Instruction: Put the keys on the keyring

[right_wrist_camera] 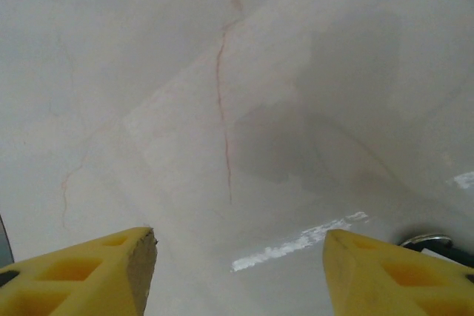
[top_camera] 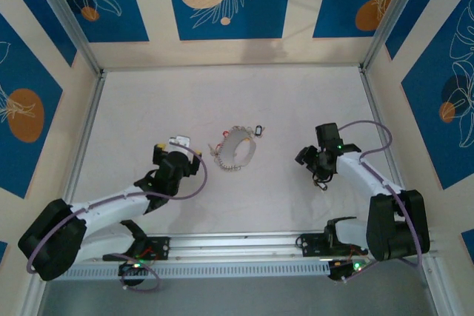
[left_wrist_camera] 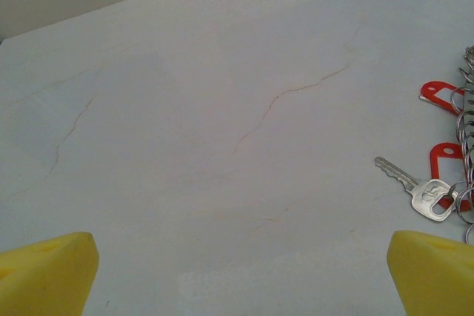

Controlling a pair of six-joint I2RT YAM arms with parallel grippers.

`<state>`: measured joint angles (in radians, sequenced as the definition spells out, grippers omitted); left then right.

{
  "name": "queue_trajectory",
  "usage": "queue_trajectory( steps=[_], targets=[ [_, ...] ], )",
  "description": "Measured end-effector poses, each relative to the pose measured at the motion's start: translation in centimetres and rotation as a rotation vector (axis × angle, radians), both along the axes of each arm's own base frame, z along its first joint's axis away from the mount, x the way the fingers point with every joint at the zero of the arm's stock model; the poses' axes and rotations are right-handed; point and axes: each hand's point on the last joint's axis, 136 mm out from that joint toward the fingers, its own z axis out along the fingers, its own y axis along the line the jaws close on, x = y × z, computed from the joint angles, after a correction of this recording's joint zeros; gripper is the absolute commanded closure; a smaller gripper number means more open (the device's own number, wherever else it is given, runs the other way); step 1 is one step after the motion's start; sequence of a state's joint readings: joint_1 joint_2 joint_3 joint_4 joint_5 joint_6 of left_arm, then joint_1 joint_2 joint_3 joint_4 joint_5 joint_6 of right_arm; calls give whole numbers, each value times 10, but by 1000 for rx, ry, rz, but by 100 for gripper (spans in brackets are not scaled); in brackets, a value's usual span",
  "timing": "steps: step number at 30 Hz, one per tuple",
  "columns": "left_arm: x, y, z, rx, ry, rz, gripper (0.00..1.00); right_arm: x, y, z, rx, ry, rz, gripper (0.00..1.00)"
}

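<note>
Keyring: the keyring [top_camera: 235, 152] lies on the counter [top_camera: 296, 101] about midway between my 2 arms, a loose curved bundle slanting from near-left to far-right in the top view.
Which arm is nearer: my left. The ring is just beside my left fingers [left_wrist_camera: 46, 275], off to their right. It is well apart from my right fingers [right_wrist_camera: 81, 275], off to their left.
Left wrist view: the coil sits at the right edge with 2 red tags [left_wrist_camera: 443, 95]. 1 key [left_wrist_camera: 418, 189] lies flat by it, blade pointing up and to the left, head touching the small loops. I cannot tell if it is threaded on.
Left fingers: spread wide, holding nothing, bare counter between them.
Right fingers: apart, gripping nothing, only veined counter between them.
Beside my right fingers: a small dark, silvery-rimmed thing [right_wrist_camera: 427, 240] lies just outside 1 finger. I cannot tell what it is.
Coming move, as I judge it: my right fingers must shift toward the small dark, silvery-rimmed thing beside them.
</note>
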<state>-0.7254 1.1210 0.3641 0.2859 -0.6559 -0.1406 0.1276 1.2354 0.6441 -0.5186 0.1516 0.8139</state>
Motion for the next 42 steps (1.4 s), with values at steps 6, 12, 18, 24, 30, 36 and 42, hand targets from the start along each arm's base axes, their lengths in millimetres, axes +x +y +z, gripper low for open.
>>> queue_trajectory(
  steps=[6,12,18,24,30,36,42],
  targets=[
    [1,-1,-2,9,11,0,0,-5,-13,0,-29,5,-71,36],
    [0,0,-5,18,20,0,0,-19,-23,-11,-51,82,-180,37],
    [1,-1,-4,17,19,0,0,-25,-32,-23,-105,132,-217,41],
    [2,-2,-1,12,13,0,0,-26,-37,-28,-127,153,-228,49],
    [2,-2,-1,12,13,1,0,-25,-37,-30,-129,154,-234,51],
    [3,-2,-2,16,18,1,0,-25,-36,-30,-134,153,-216,61],
    [3,-2,-3,19,19,3,0,-25,-32,-30,-148,151,-185,72]
  ],
)
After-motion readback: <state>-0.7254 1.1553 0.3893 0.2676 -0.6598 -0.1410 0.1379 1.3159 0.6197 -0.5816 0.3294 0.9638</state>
